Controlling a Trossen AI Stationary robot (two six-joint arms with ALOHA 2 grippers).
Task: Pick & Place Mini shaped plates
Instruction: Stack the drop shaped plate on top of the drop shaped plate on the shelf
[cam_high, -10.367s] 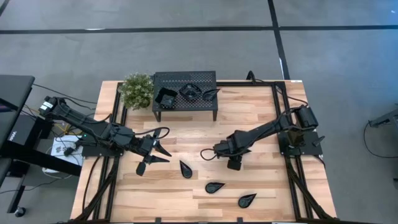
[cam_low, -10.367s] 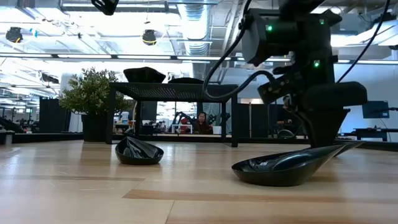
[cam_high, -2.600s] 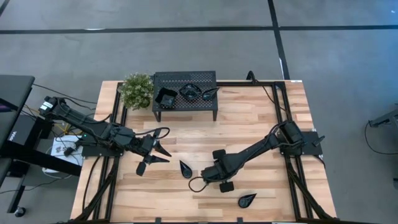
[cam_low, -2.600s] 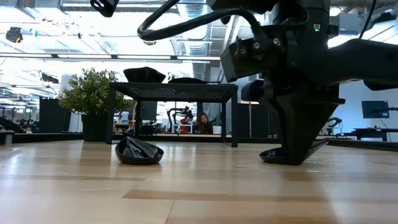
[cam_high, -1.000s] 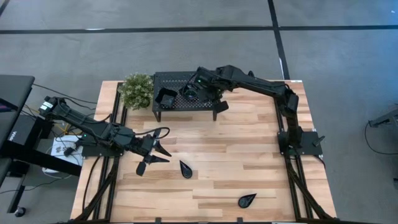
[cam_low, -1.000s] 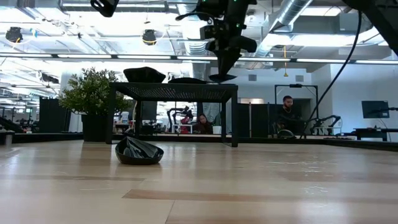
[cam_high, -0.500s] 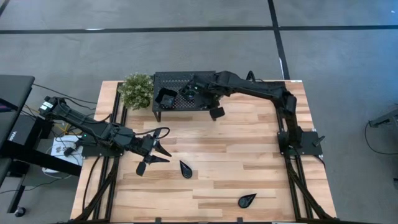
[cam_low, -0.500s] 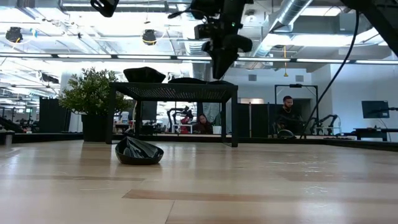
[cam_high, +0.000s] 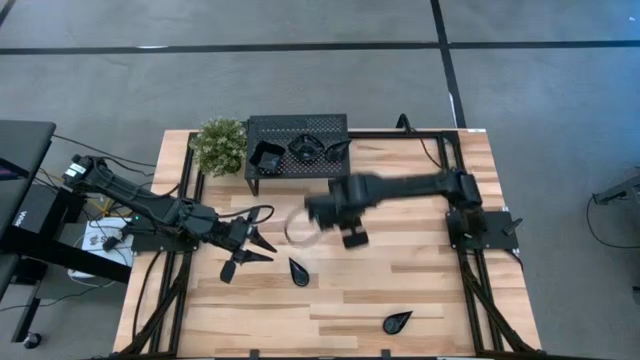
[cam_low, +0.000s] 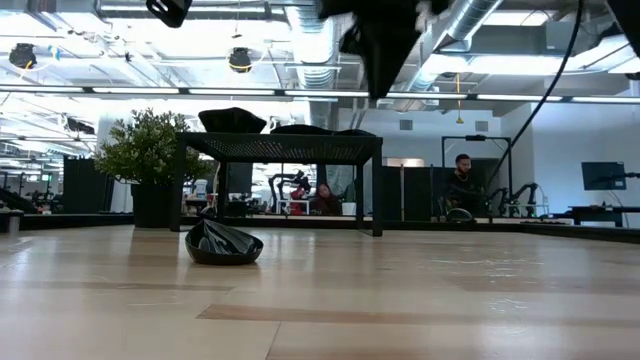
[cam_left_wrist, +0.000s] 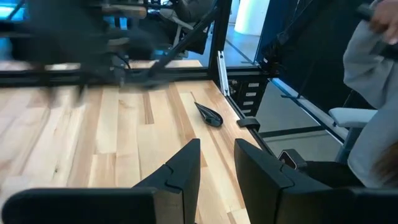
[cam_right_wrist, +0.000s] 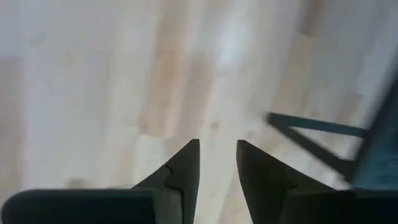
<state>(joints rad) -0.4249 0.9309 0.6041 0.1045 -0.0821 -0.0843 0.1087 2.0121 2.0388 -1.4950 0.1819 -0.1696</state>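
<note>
Overhead, the right fingers (cam_right_wrist: 216, 163), narrowly parted and empty, hang well apart from the leaf plate (cam_high: 298, 271) on the table (cam_high: 420, 275)

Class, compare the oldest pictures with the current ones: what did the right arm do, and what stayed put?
The right gripper took the middle teardrop plate from the table to the stand, released it, and is swinging back empty over the table. The left gripper and two plates on the table stayed put.
</note>
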